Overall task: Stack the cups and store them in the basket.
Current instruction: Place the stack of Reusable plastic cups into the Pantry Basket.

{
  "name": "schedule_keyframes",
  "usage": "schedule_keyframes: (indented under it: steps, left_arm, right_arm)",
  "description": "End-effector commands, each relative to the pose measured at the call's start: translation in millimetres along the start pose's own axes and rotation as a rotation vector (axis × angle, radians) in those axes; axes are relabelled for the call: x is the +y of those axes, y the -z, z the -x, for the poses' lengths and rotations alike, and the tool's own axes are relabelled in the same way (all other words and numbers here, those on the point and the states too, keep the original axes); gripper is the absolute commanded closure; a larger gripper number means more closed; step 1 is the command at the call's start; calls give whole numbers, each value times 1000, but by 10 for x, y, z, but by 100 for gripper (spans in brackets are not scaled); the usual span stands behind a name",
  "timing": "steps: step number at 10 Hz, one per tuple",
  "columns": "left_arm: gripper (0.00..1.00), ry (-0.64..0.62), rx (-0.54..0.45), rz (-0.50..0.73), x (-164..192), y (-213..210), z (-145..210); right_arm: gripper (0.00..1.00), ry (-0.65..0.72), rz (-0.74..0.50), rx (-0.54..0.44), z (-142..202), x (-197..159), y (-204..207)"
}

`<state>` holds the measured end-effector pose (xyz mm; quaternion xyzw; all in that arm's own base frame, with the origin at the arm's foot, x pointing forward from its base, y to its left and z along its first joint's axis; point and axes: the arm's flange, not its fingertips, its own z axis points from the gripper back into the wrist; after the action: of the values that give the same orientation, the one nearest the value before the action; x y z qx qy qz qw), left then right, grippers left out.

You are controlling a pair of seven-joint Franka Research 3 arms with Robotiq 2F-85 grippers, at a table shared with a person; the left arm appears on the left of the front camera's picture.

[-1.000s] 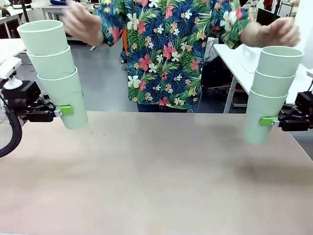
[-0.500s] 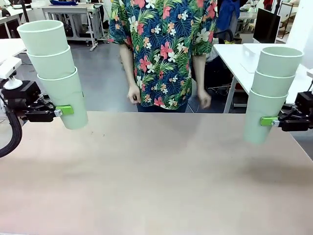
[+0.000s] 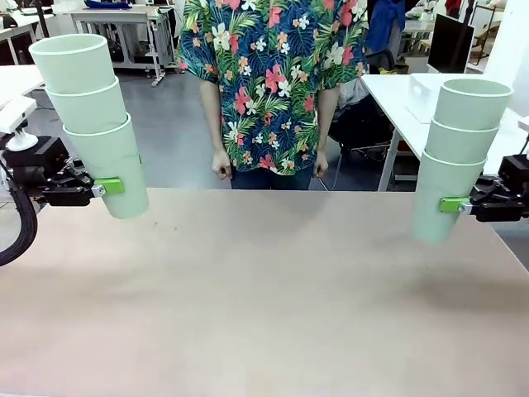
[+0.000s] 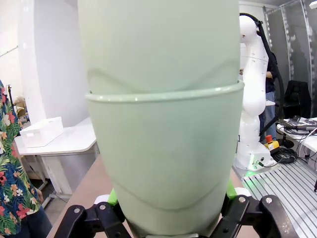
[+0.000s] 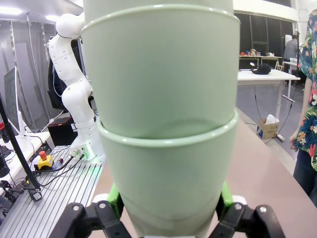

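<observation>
Two stacks — tapered, matte, mint-green plastic cups (image 3: 91,112)

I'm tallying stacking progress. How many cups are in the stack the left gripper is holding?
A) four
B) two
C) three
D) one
C: the left gripper is clamped on the bottom cup of a stack of three cups, with three nested rims showing one above another.

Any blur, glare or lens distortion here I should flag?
Front view: sharp, evenly lit, no motion blur on the person; faint soft shadows on the table near the left stack and right stack. Left wrist view: the left stack looms close, walls bulged by the wide angle, background clear. Right wrist view: same bulge on the right stack, no glare on it.
</observation>
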<state>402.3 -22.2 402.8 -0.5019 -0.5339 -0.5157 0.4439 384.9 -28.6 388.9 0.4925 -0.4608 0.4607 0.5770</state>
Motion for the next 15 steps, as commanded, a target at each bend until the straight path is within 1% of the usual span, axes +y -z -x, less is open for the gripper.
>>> schedule_keyframes:
  steps: [1, 15]
  left_arm:
    - [16, 10, -6, 2, -5, 1, -30]
    - [16, 10, -6, 2, -5, 1, -30]
  right_arm:
    - [13, -12, 1, 1, -52, -7, -2]
    - [13, -12, 1, 1, -52, -7, -2]
